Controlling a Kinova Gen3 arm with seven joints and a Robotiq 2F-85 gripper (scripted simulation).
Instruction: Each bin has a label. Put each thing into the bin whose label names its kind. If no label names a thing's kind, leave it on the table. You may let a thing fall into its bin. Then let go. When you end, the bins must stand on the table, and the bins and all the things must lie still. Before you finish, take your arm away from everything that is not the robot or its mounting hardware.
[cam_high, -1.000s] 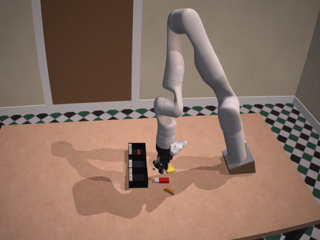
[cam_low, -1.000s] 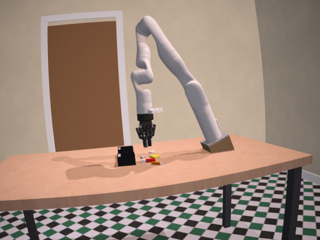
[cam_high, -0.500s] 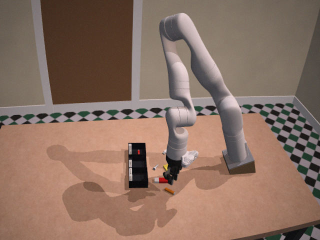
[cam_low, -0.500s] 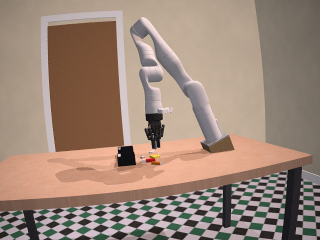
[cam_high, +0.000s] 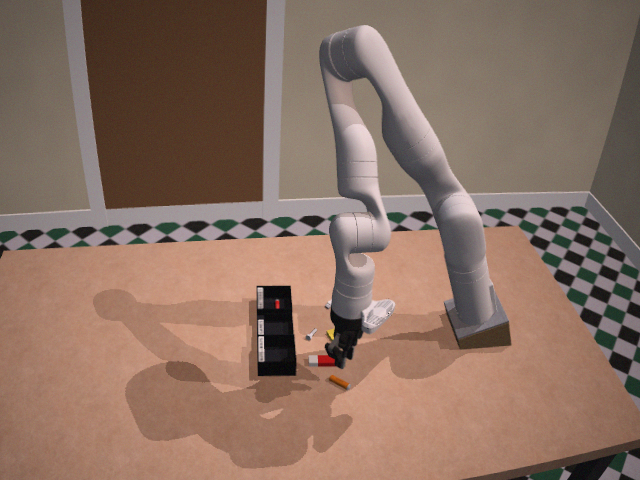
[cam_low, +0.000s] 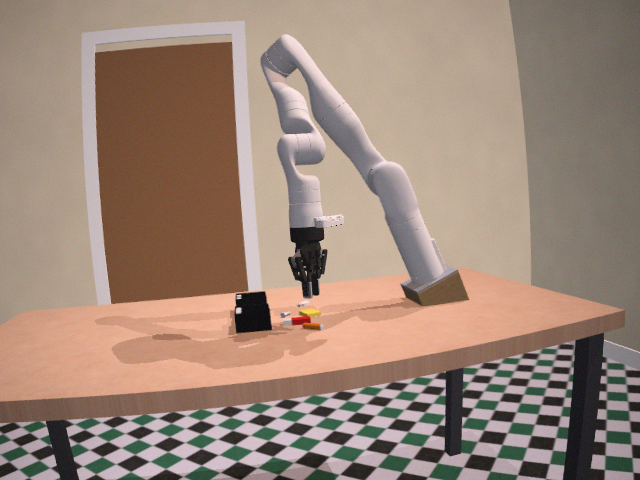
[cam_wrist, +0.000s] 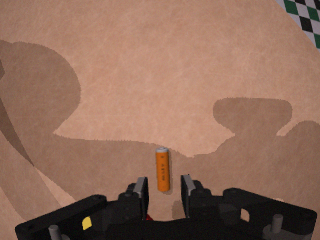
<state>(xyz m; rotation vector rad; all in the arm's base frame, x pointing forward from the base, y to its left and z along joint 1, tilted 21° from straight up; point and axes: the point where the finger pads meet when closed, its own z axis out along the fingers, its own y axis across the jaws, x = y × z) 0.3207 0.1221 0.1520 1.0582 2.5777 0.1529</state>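
Note:
My gripper (cam_high: 341, 360) (cam_low: 312, 292) (cam_wrist: 164, 187) is open a little and empty. It hangs low over the table, just right of the red-and-white block (cam_high: 321, 360) (cam_low: 297, 320). An orange battery (cam_high: 339, 381) (cam_low: 312, 326) (cam_wrist: 163, 170) lies on the table just ahead of the fingertips in the wrist view, apart from them. Three black labelled bins (cam_high: 276, 369) (cam_low: 252, 311) stand in a row to the left. The far bin holds a red battery (cam_high: 277, 303).
A yellow block (cam_high: 329, 334) (cam_low: 309, 312), a grey bolt (cam_high: 310, 333) (cam_low: 284, 314) and a small white piece (cam_high: 327, 304) (cam_low: 303, 303) lie between the bins and the arm. The arm's base (cam_high: 478, 322) stands at the right.

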